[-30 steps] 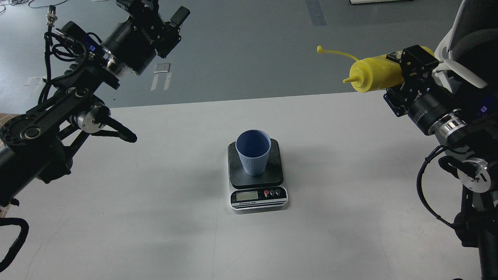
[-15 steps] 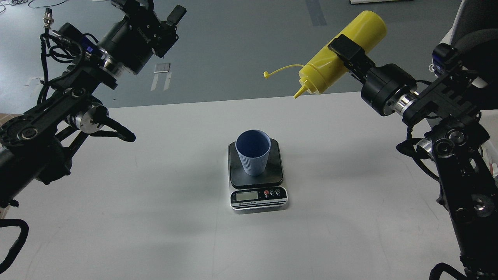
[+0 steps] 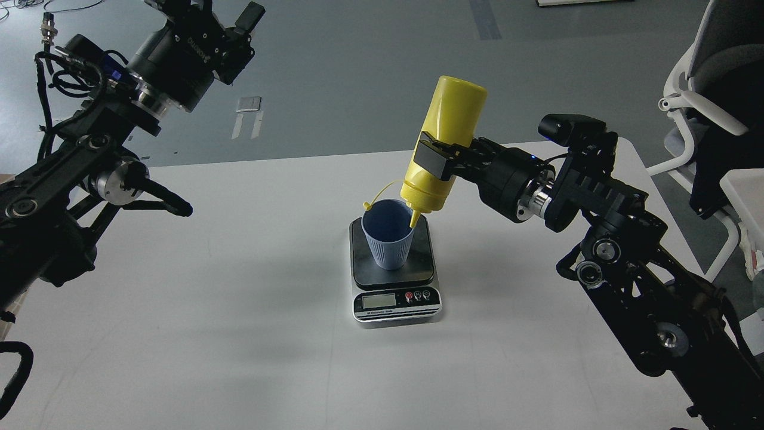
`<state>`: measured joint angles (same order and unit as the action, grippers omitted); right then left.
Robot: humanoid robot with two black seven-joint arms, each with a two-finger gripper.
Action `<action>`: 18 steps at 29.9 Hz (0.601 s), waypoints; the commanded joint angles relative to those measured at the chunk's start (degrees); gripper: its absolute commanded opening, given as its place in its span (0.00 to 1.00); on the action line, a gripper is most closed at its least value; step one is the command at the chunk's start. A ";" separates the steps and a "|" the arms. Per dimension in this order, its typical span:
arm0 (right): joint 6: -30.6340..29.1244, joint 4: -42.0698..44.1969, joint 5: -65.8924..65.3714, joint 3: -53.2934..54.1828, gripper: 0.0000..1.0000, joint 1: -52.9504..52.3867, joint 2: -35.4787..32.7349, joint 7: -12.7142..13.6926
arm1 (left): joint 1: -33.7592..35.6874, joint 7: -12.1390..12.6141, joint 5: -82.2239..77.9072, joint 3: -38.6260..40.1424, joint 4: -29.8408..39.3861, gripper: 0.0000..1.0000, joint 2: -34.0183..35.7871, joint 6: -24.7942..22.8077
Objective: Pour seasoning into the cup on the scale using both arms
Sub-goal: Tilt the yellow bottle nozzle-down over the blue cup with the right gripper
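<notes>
The light-blue ribbed cup (image 3: 388, 236) stands upright on the dark plate of the scale (image 3: 395, 286), at the middle of the white table (image 3: 239, 334). My right gripper (image 3: 440, 158) is shut on the yellow seasoning bottle (image 3: 444, 143), which is turned upside down. Its nozzle points down inside the cup's right rim. Its tethered cap hangs by the cup's left rim. My left gripper (image 3: 230, 21) is raised at the far upper left, well away from the cup, and holds nothing. Its fingers stand apart.
A white office chair (image 3: 710, 71) stands off the table's right side. Grey floor with tape marks (image 3: 248, 113) lies behind the table. My right arm stretches across the table's right half.
My right arm has swung the bottle left and down from the far right and turned it nozzle-down into the cup. My left gripper has drifted slightly up and left.
</notes>
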<state>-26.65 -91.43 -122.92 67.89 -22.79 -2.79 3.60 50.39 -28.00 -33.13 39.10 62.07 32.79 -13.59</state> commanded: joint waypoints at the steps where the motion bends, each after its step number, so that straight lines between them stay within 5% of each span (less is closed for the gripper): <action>1: 3.17 -0.07 -2.08 -1.00 0.00 0.03 -1.16 -1.14 | -0.03 0.00 0.00 0.97 0.24 0.98 0.08 -0.03; 12: 5.73 0.20 -2.06 -0.22 0.00 0.47 -0.73 -1.32 | -0.56 0.00 0.00 2.03 0.33 0.98 -0.18 -0.55; 18: 5.37 1.51 21.16 5.66 0.00 0.73 2.79 3.24 | -0.56 0.00 0.00 1.94 0.33 0.98 -0.71 -1.87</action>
<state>-21.12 -90.48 -115.93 70.45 -22.33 -0.87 3.74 49.84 -28.00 -33.13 41.15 62.39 32.35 -15.21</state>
